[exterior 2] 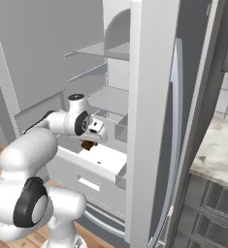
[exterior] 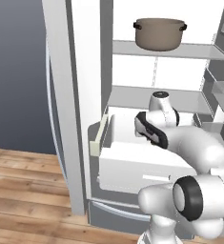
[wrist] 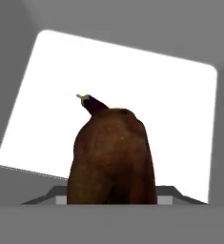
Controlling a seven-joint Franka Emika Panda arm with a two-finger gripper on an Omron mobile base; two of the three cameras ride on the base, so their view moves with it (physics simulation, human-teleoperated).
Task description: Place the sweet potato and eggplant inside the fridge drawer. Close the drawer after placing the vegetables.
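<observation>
In the hand view the brown sweet potato [wrist: 113, 157] bulks large in the foreground and covers my fingertips. My gripper [exterior 2: 89, 142] is shut on it, hanging just above the open fridge drawer [exterior 2: 107, 161]. In the right base view the sweet potato [exterior 2: 89, 145] shows as a small brown lump under the hand. On the drawer's white floor [wrist: 175, 109] lies the eggplant [wrist: 95, 104]; its dark purple end and pale stem tip peek out behind the sweet potato. In the left base view the fridge drawer [exterior: 132, 167] stands pulled out, and my hand hides the sweet potato.
A brown pot [exterior: 159, 33] stands on an upper fridge shelf. The open fridge door [exterior 2: 152, 121] rises close on the right of the drawer. A marble counter [exterior 2: 217, 155] with dark drawers lies further right. Wooden floor [exterior: 23, 190] spreads to the left.
</observation>
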